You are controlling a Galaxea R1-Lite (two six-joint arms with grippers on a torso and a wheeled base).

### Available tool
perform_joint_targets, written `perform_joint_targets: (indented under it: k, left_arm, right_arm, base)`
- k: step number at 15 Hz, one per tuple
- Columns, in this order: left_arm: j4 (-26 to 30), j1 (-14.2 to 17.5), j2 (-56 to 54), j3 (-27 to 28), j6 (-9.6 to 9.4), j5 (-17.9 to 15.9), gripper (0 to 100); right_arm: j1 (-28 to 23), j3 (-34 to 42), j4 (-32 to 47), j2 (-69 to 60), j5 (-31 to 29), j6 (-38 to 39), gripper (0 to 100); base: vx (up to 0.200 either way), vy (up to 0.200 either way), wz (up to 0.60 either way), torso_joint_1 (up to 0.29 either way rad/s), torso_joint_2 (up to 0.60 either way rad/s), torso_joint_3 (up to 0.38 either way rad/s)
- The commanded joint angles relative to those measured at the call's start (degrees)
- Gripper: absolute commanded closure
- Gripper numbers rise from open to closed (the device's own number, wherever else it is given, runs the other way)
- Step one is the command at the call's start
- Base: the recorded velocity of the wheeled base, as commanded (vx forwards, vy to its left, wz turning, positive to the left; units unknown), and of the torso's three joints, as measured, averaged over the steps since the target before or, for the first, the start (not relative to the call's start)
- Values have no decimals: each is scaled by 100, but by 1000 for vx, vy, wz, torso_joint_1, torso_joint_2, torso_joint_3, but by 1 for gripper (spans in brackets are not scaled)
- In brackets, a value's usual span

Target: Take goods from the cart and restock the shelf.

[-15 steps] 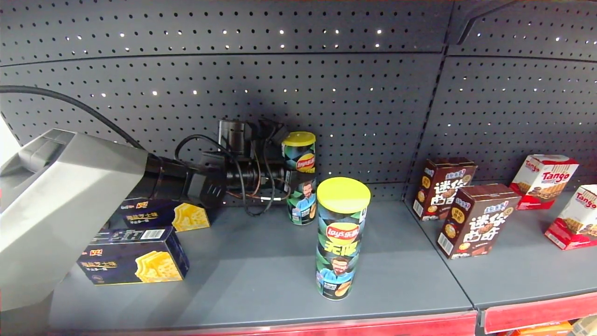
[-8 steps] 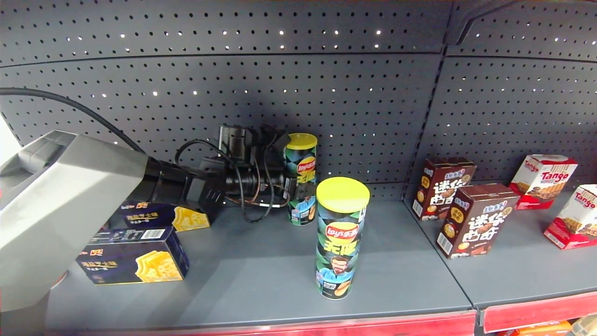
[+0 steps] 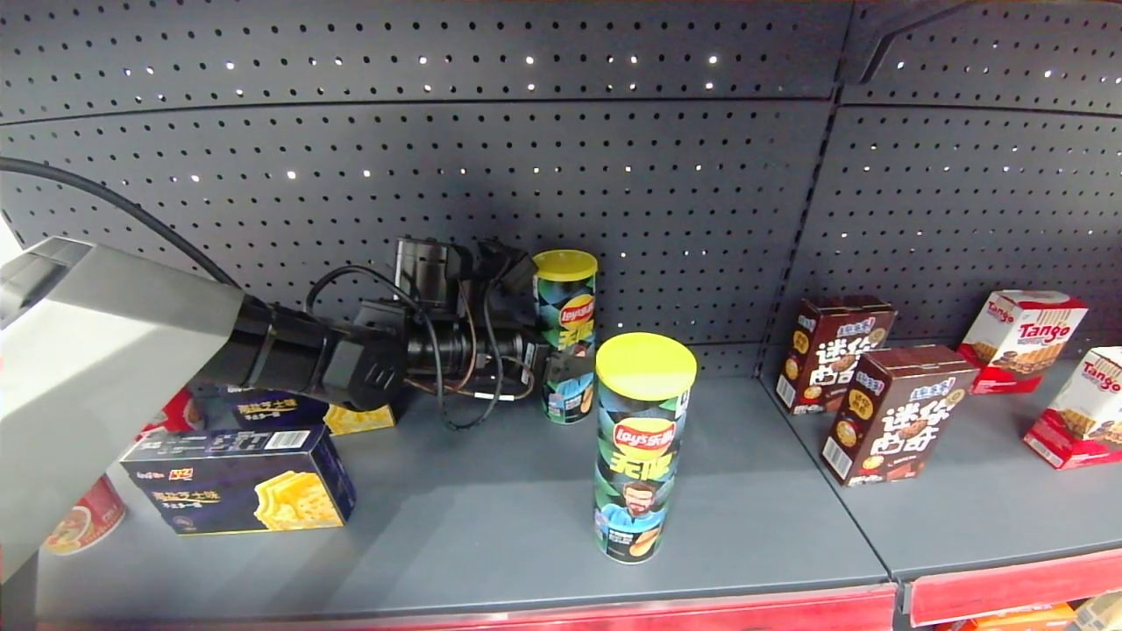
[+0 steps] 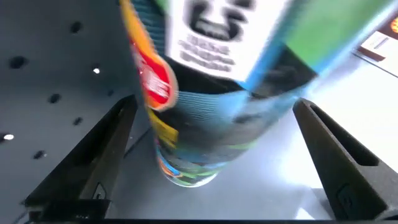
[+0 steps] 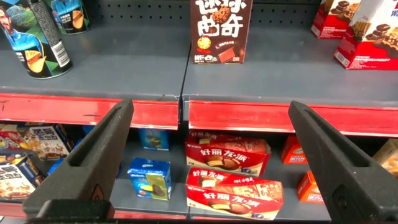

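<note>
Two tall chip cans with yellow lids stand on the grey shelf (image 3: 491,526). The back can (image 3: 568,302) stands near the pegboard; the front can (image 3: 642,447) is mid-shelf. My left gripper (image 3: 554,358) reaches in from the left and is open, with its fingers on either side of the back can's lower half. In the left wrist view that can (image 4: 211,143) stands on the shelf between the spread fingers (image 4: 112,149) of the left gripper (image 4: 214,106). My right gripper (image 5: 211,109) is open and holds nothing, in front of the shelf's red edge (image 5: 143,112).
Two dark blue cracker boxes (image 3: 250,478) lie at the left, with a red cup (image 3: 83,517) beside them. Brown chocolate boxes (image 3: 894,412) and red-white wafer boxes (image 3: 1026,337) stand at the right. Lower shelves hold red boxes (image 5: 230,155).
My left arm has drawn back to the left and sunk a little, uncovering the red cup. The back can has stayed in place on the shelf.
</note>
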State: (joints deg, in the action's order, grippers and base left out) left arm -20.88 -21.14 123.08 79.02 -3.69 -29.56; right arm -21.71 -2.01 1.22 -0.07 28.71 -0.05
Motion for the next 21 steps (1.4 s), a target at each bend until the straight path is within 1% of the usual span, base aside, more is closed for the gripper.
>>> perform_joint_targets:
  k: [1,7,14,19,21]
  left_arm:
    - [5,-48,-56,-27,9,-6,0]
    - [23,-154,-38,-18,27,-14,0]
    - [58,-171,-3,-27,53,-14,0]
    - [-4,119,-108,-62,18,-6,0]
    - [23,198,-267,-80,35,-6,0]
  right_arm:
    - [0,-1,1,7,3,-4,0]
    - [0,-1,1,7,3,-4,0]
    - [-9,-1,1,7,3,-4,0]
    - [0,-1,1,7,3,-4,0]
    - [0,-1,1,7,3,-4,0]
  base:
    - [0,0,0,0,0,0]
    - [0,0,0,0,0,0]
    - [0,0,0,0,0,0]
    - [0,0,0,0,0,0]
    - [0,0,0,0,0,0]
